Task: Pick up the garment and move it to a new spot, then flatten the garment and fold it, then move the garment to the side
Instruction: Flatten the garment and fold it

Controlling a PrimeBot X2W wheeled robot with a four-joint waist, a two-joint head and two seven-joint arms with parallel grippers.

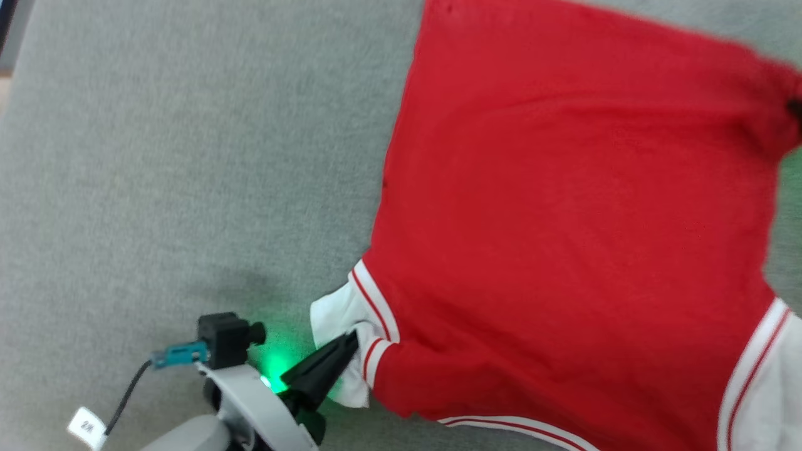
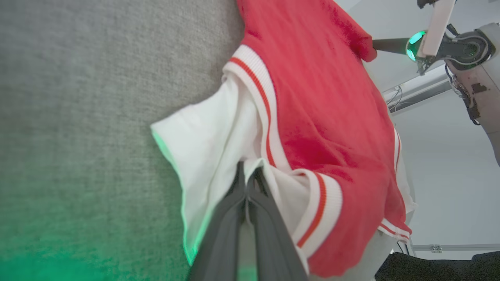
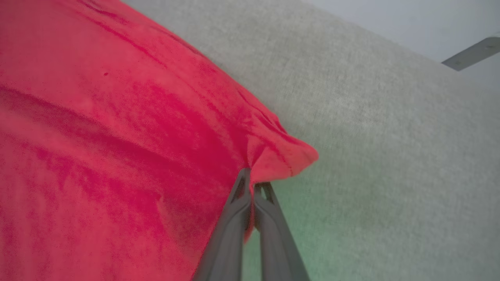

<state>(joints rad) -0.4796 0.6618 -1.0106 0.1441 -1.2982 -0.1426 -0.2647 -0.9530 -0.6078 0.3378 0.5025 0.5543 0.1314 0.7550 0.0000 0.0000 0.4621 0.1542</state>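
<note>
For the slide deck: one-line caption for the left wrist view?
Left gripper shut on white inner fabric of a large bright red soft garment with white red-striped bands, over grey textile surface.

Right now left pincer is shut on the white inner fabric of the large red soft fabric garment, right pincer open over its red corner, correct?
No: the right pincer is shut on that red corner of the large red soft fabric garment, as the right wrist view shows. The left pincer is shut on the white inner fabric, as stated.

Bright red garment, white red-striped bands, on seemingly plain grey surface.
</note>
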